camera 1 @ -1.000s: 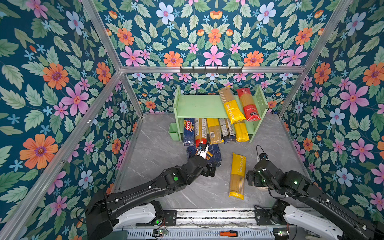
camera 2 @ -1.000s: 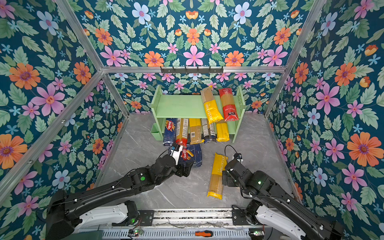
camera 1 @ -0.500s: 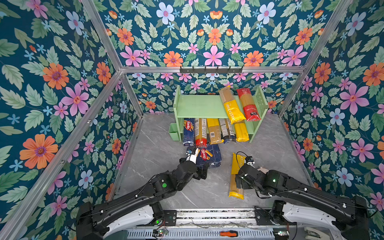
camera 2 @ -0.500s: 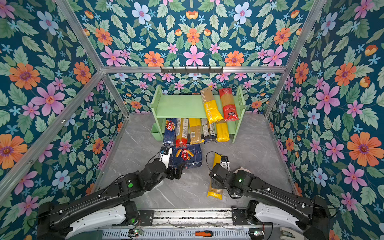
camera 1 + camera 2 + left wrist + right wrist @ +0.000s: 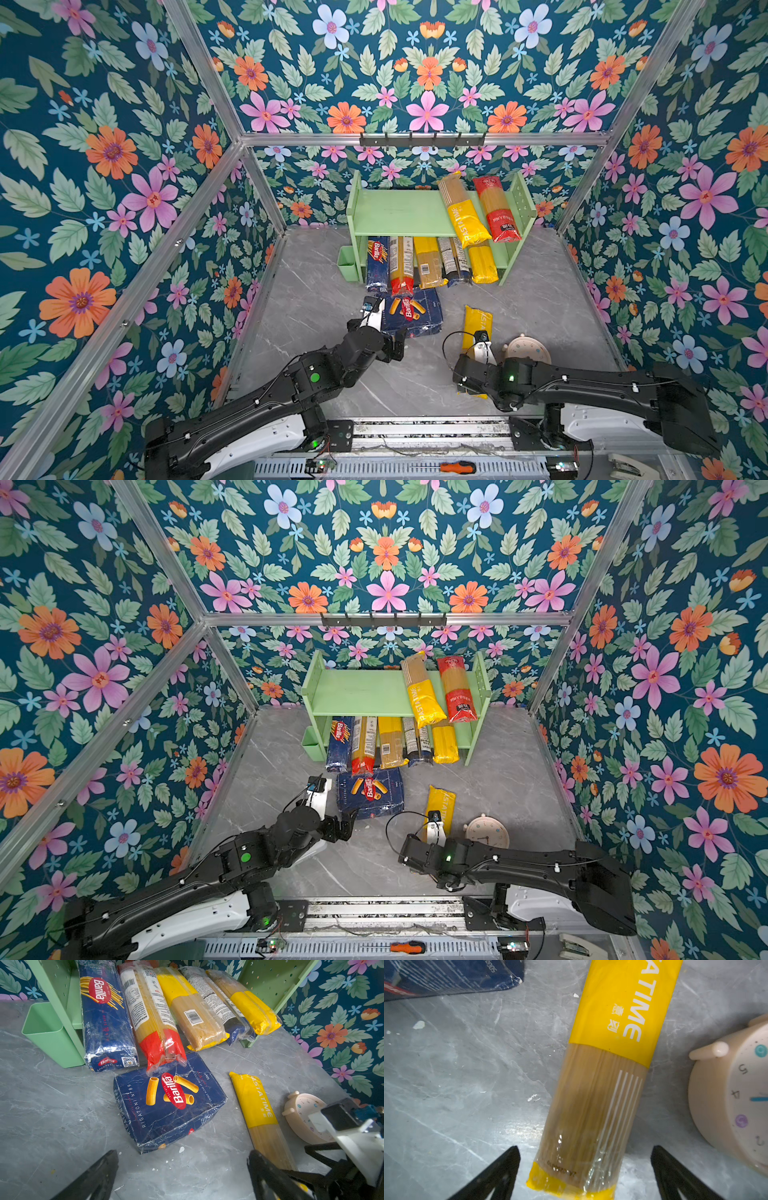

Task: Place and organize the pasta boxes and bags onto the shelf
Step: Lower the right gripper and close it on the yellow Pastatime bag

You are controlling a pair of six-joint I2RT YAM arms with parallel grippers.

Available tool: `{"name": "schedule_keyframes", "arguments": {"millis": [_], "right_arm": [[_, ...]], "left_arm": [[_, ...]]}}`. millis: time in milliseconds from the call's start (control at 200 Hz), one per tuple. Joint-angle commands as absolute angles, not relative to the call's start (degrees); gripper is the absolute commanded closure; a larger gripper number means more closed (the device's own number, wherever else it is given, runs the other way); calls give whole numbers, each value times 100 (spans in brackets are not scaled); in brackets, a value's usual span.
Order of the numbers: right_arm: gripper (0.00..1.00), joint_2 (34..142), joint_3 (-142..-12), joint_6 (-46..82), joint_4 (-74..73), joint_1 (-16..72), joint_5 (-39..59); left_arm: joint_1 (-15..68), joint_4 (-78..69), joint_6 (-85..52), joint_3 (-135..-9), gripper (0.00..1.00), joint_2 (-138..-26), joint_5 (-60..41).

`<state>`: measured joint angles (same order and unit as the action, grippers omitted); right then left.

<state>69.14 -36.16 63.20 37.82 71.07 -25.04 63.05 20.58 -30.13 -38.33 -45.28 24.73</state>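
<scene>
A wide blue Barilla rigatoni box (image 5: pixel 411 316) (image 5: pixel 370 791) (image 5: pixel 166 1101) lies flat on the floor in front of the pale green shelf (image 5: pixel 399 212) (image 5: pixel 357 692). My left gripper (image 5: pixel 395 345) (image 5: pixel 347 827) (image 5: pixel 182 1154) stands open and empty just short of the box's near edge. A yellow PASTATIME bag (image 5: pixel 477 326) (image 5: pixel 441 804) (image 5: pixel 612 1043) lies to the box's right. My right gripper (image 5: pixel 585 1148) is open, one finger on each side of the bag's near end, apart from it. Both tiers hold bags; a Barilla spaghetti box (image 5: pixel 377 262) lies lower left.
A cream alarm clock (image 5: pixel 528 351) (image 5: pixel 733 1095) lies face up just right of the yellow bag and the right wrist. A green cup (image 5: pixel 348 262) hangs on the shelf's left panel. A black hook rail (image 5: pixel 422 139) runs above. The lower-tier packs overhang onto the floor.
My left gripper has drawn away from the rigatoni box to the left. My right arm has swung left over the yellow bag's near end, uncovering the clock.
</scene>
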Motion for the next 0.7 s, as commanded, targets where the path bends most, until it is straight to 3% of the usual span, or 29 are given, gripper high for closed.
{"name": "schedule_keyframes", "arguments": {"millis": [0,695], "right_arm": [[1,7248,-3639,6852,3625,7239,-2980],[2,8458,-2899,8015,2434,7543,-3166]], "left_arm": [[6296,2062,-3076,-3827,0,-4522,2521],[6302,2236,-3184,-3825,0,-4342,2525]]}}
